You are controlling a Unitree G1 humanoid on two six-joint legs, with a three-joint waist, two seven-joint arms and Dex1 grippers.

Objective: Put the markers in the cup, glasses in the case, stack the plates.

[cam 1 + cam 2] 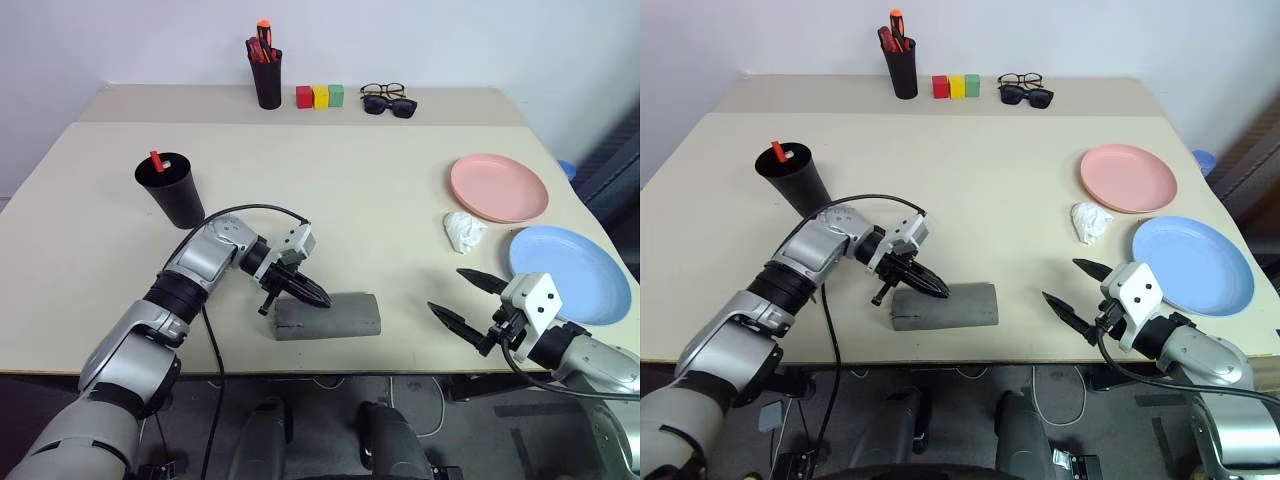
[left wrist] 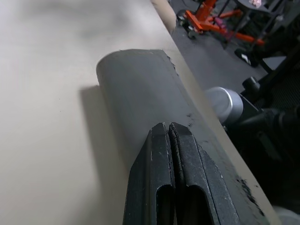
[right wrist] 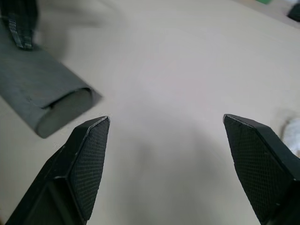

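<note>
The grey felt oblong case [image 1: 328,316] lies shut near the counter [image 1: 330,190] edge; the pressed-together left claw [image 1: 312,294] rests on it and could shove it off. The right claw [image 1: 466,298] is spread beside it.

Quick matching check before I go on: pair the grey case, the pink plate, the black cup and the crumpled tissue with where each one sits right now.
Things:
1. grey case
2. pink plate
3. black cup
4. crumpled tissue

Places:
A. just left of the two plates
B. near the table's front edge, at the left hand
C. on the robot's left, a red-capped marker inside
D. on the robot's right, farther back than the blue plate

Pairs: 1-B, 2-D, 3-C, 4-A
</note>
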